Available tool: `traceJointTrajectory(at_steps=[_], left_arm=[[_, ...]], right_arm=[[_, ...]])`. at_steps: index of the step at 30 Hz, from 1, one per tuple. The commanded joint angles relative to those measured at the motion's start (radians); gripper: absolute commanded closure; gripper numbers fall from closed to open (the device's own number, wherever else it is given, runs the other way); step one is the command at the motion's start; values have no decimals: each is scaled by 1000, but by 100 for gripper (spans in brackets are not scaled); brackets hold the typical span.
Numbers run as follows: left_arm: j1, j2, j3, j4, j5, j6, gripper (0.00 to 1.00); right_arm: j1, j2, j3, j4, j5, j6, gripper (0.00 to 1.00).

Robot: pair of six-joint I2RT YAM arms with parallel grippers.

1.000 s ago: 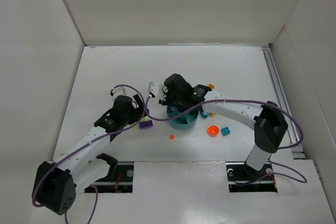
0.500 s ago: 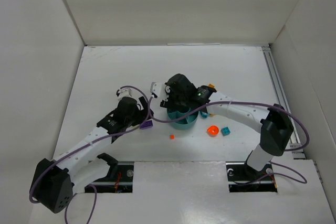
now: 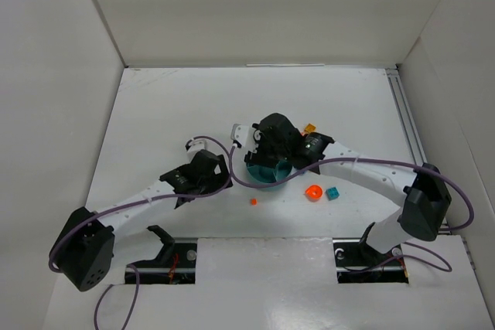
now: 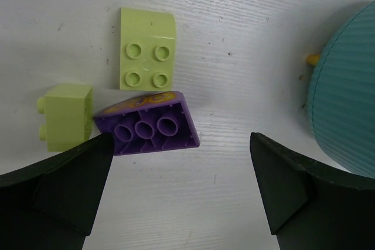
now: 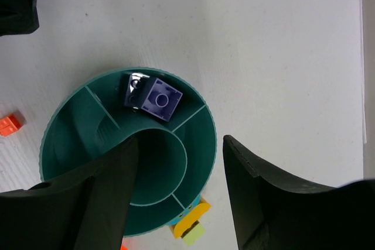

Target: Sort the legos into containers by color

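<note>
The teal dish (image 5: 64,115) lies under my right gripper (image 5: 181,188), which is open and empty above its centre cup; it also shows in the top view (image 3: 267,175). A purple brick (image 5: 155,99) lies in one wedge section. My left gripper (image 4: 181,188) is open and empty, low over the table. Just ahead of its left finger lies an upside-down purple brick (image 4: 149,124), with two yellow-green bricks (image 4: 146,57) (image 4: 64,115) beside it. The dish's ribbed wall (image 4: 345,98) is at the right of the left wrist view.
An orange cup-shaped piece (image 3: 313,192), a teal brick (image 3: 332,193) and a small orange-red brick (image 3: 253,201) lie near the dish. An orange brick (image 3: 309,127) lies behind it. A yellow brick (image 5: 190,219) touches the dish's outer wall. White walls enclose the table.
My left arm has moved right toward the dish, and its gripper now covers the purple brick in the top view. My right gripper has shifted a little to the right over the dish.
</note>
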Motion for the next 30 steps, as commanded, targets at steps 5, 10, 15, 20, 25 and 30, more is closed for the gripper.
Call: traceJointTrajectory(at_steps=[5,10,15,20,25,30], left_arm=[[-5,-58,-8,-33,-65,-41,0],[-5,-47,-8,-33,-65,-42,5],[-5,-23,1,-58,-98,-74,6],[-5,-23,-34,-24,-78,-83,11],[-5,-32,-79,7,-80,-123,27],[-5,-113,-120,25,-114,-183,36]], right_arm=[[-3,-51,-22,53,13,24,35],[-3,-42,-22,53,13,24,35],[-3,-42,-31,53,13,33,35],[-3,-42,-31,53,13,43,34],[-3,-42,-40,53,13,43,34],[-3,-51,-40,53,13,43,34]])
